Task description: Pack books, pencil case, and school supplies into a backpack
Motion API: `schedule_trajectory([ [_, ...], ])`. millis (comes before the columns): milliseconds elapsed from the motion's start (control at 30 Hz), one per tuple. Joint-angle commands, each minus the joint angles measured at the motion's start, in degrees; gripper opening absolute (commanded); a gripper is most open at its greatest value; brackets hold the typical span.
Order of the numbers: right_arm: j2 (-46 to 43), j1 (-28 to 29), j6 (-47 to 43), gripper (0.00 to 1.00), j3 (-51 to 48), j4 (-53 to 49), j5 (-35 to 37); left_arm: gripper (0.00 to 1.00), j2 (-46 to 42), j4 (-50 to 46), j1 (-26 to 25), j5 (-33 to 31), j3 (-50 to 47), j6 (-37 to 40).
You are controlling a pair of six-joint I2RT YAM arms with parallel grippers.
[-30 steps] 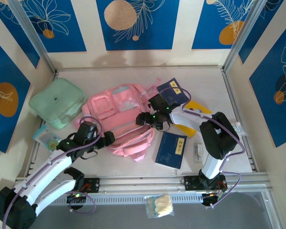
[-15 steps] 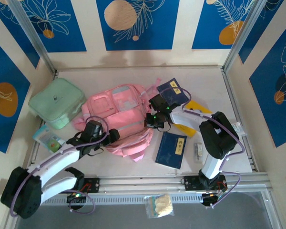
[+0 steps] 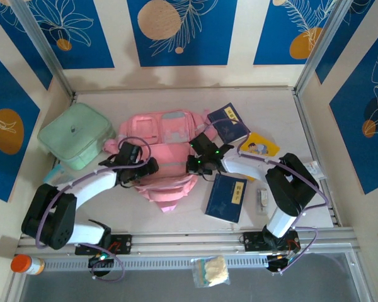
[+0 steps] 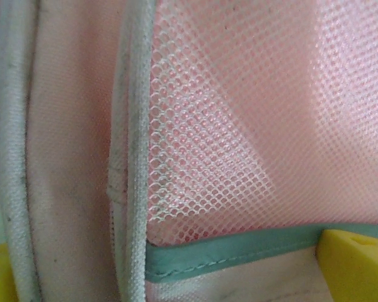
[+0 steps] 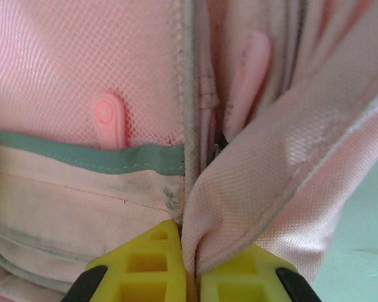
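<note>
The pink backpack (image 3: 159, 148) lies in the middle of the table. My right gripper (image 3: 193, 165) is at its right edge, shut on a fold of pink fabric (image 5: 252, 189) beside a zip; the yellow fingertips (image 5: 148, 264) pinch the fold. My left gripper (image 3: 148, 167) is open and pressed against the backpack's mesh pocket (image 4: 239, 113), with its yellow fingertips (image 4: 356, 264) spread wide. One navy book (image 3: 229, 123) lies behind the right arm and another (image 3: 226, 197) in front of it. The yellow booklet (image 3: 260, 146) lies to the right.
A mint green square pouch (image 3: 75, 135) sits at the left, close to the backpack. A small white item (image 3: 263, 198) lies right of the near book. An orange-capped bottle (image 3: 24, 264) and a clear bag (image 3: 211, 271) rest on the front ledge.
The right gripper has shut on the backpack's fabric. The backpack has stayed in about the same place. The left gripper has moved up and right onto it. The orange-capped bottle has appeared.
</note>
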Motion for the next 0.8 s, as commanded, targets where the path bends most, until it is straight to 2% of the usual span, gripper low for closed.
schedule_trajectory([
  [0,3.24,5.72,1.19,0.06,4.32,3.20,-9.52,0.99,2.11,8.41,0.80,3.72,5.62,4.32],
  [100,3.66,6.40,1.71,0.18,6.14,3.31,-8.37,0.99,2.91,5.42,2.00,1.46,7.40,4.84],
  [233,0.28,6.57,-0.82,0.44,7.04,-0.16,-6.83,0.99,1.12,-0.14,2.95,-0.03,9.13,6.48],
  [267,-1.50,6.20,-1.30,0.51,6.77,-1.88,-6.16,0.99,-0.11,-1.27,2.91,-0.36,9.05,7.15],
  [367,-6.54,2.95,-2.19,0.61,3.50,-2.59,-7.55,0.99,-4.83,-5.36,2.96,-3.32,8.68,7.62],
  [533,-8.88,-5.94,-4.04,0.70,1.53,-5.50,-10.10,0.99,-12.60,-7.79,2.87,-0.56,5.07,5.14],
  [667,-5.24,-13.44,-5.96,0.72,4.51,-6.66,-13.01,0.99,-16.60,-8.48,1.61,3.65,2.20,1.89],
  [767,-0.90,-16.11,-7.29,0.76,8.21,-6.80,-12.71,0.99,-18.79,-13.49,-0.88,2.40,2.21,-0.65],
])
